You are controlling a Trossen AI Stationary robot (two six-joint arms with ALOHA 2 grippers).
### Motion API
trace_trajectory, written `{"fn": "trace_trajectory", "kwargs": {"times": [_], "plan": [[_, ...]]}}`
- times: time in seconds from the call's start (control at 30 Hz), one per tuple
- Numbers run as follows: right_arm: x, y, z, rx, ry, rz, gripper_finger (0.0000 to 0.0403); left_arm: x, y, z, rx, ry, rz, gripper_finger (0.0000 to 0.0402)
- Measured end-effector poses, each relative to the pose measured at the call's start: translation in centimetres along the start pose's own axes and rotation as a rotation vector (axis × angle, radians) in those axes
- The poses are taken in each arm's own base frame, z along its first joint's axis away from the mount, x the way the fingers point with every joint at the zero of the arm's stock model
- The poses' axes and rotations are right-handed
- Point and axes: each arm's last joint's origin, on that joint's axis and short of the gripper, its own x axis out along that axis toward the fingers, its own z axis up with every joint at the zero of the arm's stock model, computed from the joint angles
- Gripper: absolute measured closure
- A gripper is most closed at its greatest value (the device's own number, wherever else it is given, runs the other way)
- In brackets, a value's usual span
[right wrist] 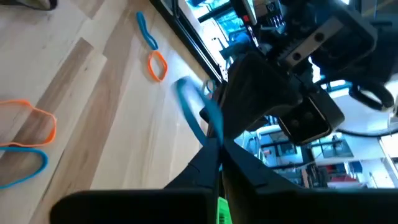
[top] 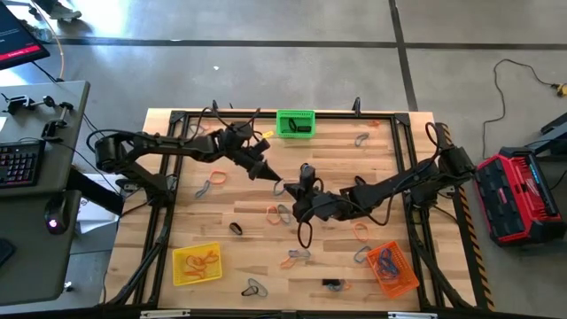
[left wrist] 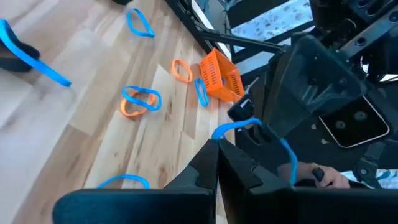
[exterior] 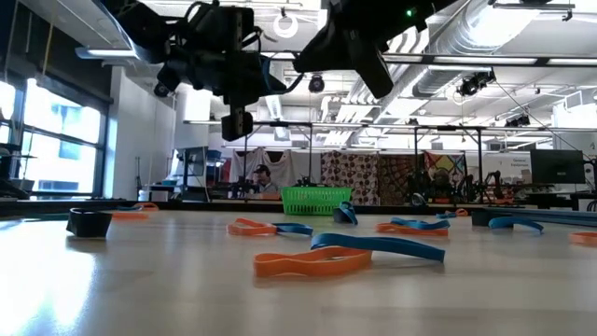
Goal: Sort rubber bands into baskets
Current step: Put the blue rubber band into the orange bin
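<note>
High view, green basket lengthwise left-right

My wooden surface stands on grey concrete floor. A desk with a keyboard sits beyond its left edge, a red case beyond its right.

Both arms reach in twd the middle of the tabletop, raised clear of it. Left arm stretches in from its side, wrist angled down, left claw w/ fingers pinched shut. Right arm comes across from the opposite side, elbow bent, right claw also closed, fingers together. The two claw tips sit near each other, just apart.
</note>
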Motion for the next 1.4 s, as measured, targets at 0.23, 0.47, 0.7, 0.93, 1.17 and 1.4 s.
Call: {"fn": "trace_trajectory", "kwargs": {"times": [0.23,0.47,0.7,0.93,1.17,1.4], "plan": [[0.0,-0.1,-0.1,0.059,0.037,-0.037,0.04,-0.2,0.2,0.1,0.064,-0.006,0.008,0.0392],[-0.2,-0.5,-0.1,0.104,0.054,-0.067,0.0402,-0.2,0.2,0.1,0.229,-0.006,0.01,0.0353],[-2.0,-2.0,-0.7,0.224,0.076,-0.031,0.0402,-0.3,0.2,0.3,0.479,-0.041,0.072,0.0304],[-5.8,-3.1,-1.9,0.457,0.106,0.167,0.0402,0.2,-0.1,0.2,0.762,-0.11,0.244,0.0294],[-9.3,-1.8,-3.2,0.699,0.281,0.435,0.0403,0.6,-0.3,-1.0,0.889,-0.25,0.196,0.0307],[-12.7,0.8,-3.7,0.94,0.598,0.731,0.0403,0.5,0.1,-1.8,0.896,-0.282,0.196,0.0312]]}}
